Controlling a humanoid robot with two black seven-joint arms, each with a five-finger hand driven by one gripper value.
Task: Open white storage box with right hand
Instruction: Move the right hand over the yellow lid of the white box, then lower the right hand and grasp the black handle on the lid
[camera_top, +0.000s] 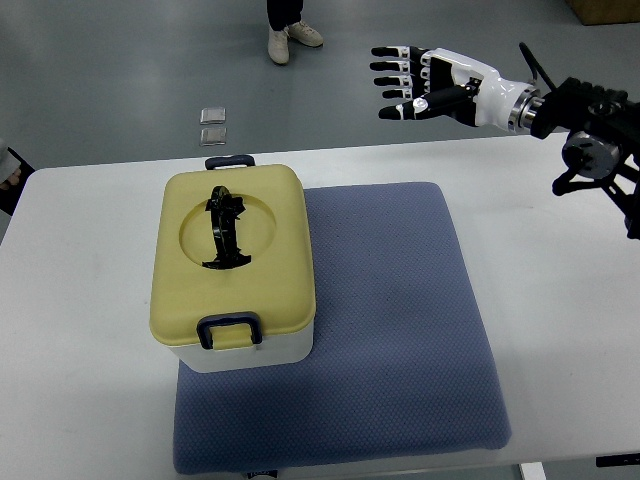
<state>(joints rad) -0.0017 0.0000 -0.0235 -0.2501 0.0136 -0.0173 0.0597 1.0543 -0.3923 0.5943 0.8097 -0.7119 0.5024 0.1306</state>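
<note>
Blue cushion (400, 330) lying on tabletop (80, 300), near edge in view. White storage box (235, 265), yellow lid latched, sitting well below-left of right hand (420, 82). Hand hovering, fingers spread, gripping nothing. Person's shoes (290, 40) showing left of hand, body cropped.

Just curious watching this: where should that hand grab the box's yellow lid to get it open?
Probably the dark latch on the near edge of the yellow lid, then its twin at the far edge. The right hand hangs open beyond the table, so coming down from above suits; both clips stick out clear of the white storage box.
</note>
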